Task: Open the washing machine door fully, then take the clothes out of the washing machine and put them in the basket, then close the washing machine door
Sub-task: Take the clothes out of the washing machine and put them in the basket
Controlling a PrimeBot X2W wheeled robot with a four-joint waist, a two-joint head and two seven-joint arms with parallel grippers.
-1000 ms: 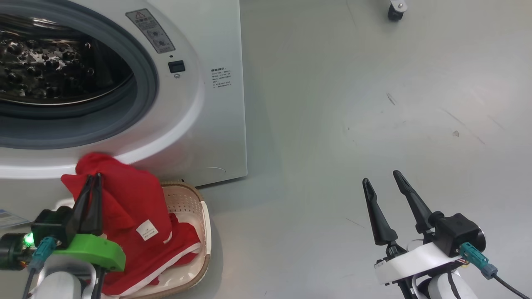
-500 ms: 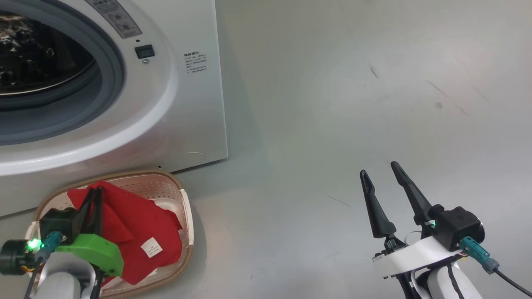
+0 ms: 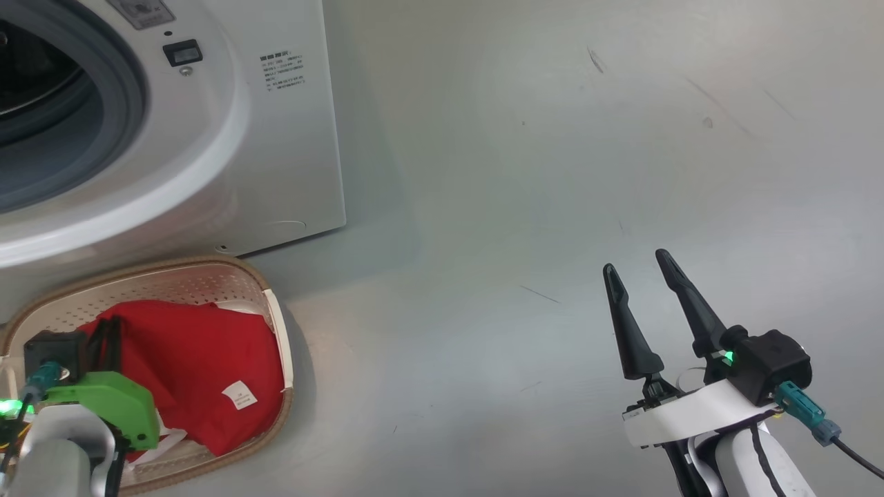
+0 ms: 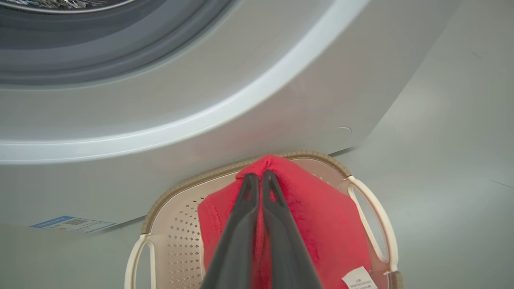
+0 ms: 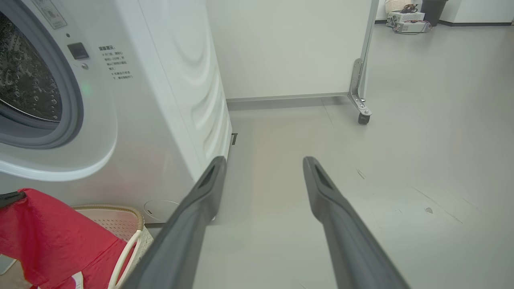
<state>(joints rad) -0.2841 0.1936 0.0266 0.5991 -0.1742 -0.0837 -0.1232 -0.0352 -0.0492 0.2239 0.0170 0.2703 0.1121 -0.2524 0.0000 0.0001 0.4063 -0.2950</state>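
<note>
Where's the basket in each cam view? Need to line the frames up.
Head view: the basket sits at lower left on the floor, under the red clothes.
Left wrist view: bottom centre, its loop handles at either side.
Right wrist view: lower left corner, partly hidden by the clothes.
Shared landmark: the washing machine, whose white front stands just behind the basket in all three.

Matt red cloth clothes (image 3: 200, 345) — perforated plastic basket (image 3: 173, 283)
</note>
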